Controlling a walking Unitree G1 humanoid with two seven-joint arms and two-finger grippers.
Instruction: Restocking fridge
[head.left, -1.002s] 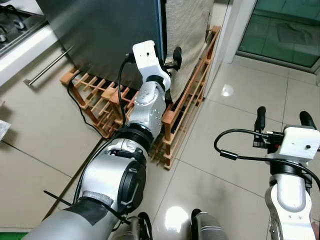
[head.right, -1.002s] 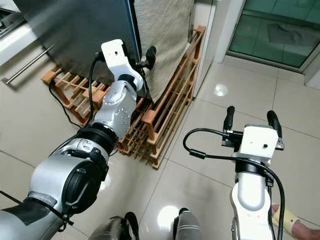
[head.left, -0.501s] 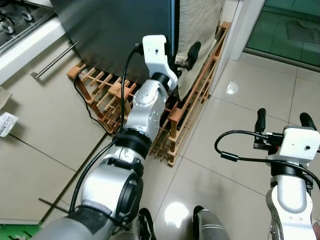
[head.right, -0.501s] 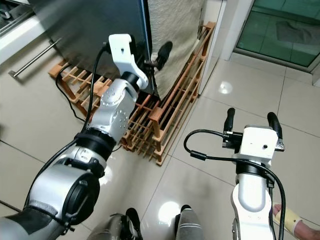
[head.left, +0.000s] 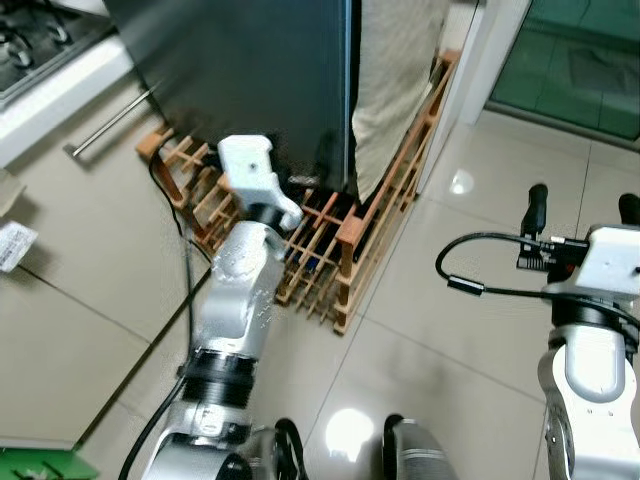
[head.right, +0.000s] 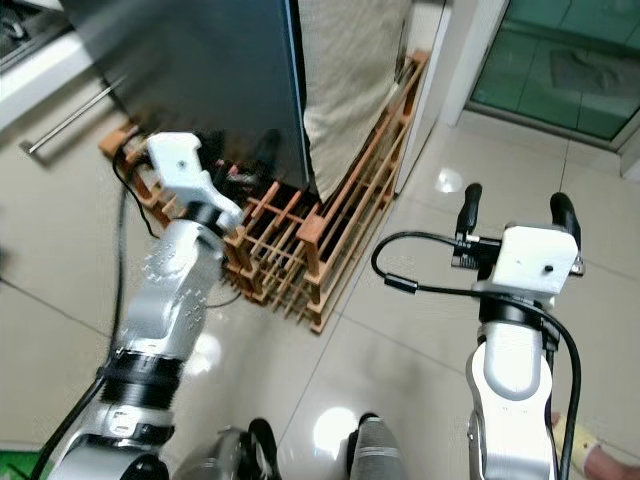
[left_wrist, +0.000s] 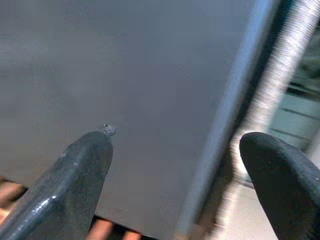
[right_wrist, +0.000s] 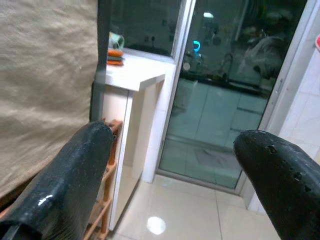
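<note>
Fridge (head.left: 250, 80): dark door shut, standing on wooden rack (head.left: 340, 250) | left gripper (left_wrist: 175, 165): fingers spread, empty, facing door edge, likely to pull it | right gripper (head.left: 578, 205): fingers released, empty, waiting over floor | no stock visible

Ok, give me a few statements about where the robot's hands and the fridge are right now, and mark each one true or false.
1. The left hand has its fingers spread, facing the dark grey fridge door. True.
2. The right hand grips a bottle. False: it is open and holds nothing, above the glossy beige tiled floor.
3. A beige woven cloth hangs beside the fridge door's edge. True.
4. The fridge stands on a blue plastic crate. False: a slatted orange-brown wooden rack sits under it.
5. The fridge door stands wide open, showing shelves. False: no shelves are visible.
</note>
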